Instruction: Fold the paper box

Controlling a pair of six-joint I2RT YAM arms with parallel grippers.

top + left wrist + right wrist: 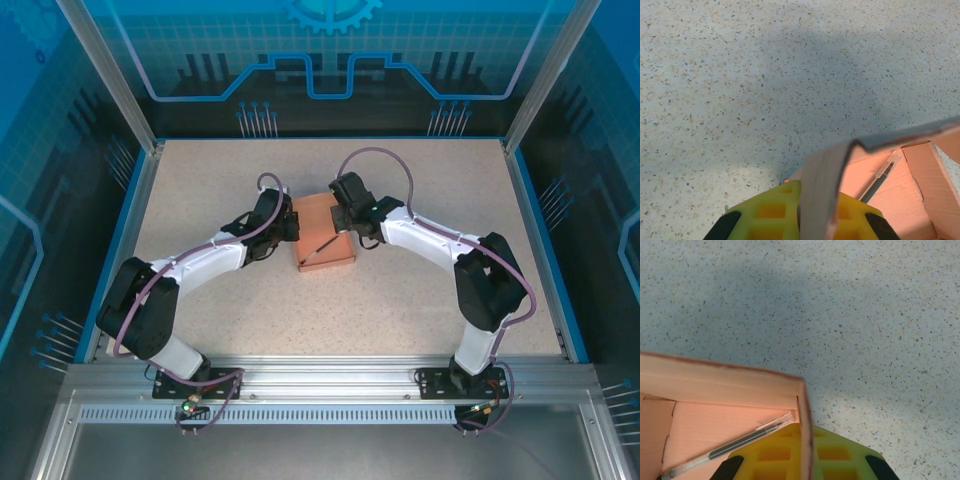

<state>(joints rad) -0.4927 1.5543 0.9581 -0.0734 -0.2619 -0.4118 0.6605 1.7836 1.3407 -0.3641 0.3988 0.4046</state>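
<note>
L gripper point(801, 216), R gripper point(807, 456): box point(338, 256) edges

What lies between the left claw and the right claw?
The paper box, a clear pen lying inside it. The top view shows it; the left claw and right claw each pinch a wall.

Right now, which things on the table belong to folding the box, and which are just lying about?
Part of the job: paper box; left gripper, shut on one edge; right gripper, shut on another edge.
Lying about: clear pen, resting inside the box.
</note>
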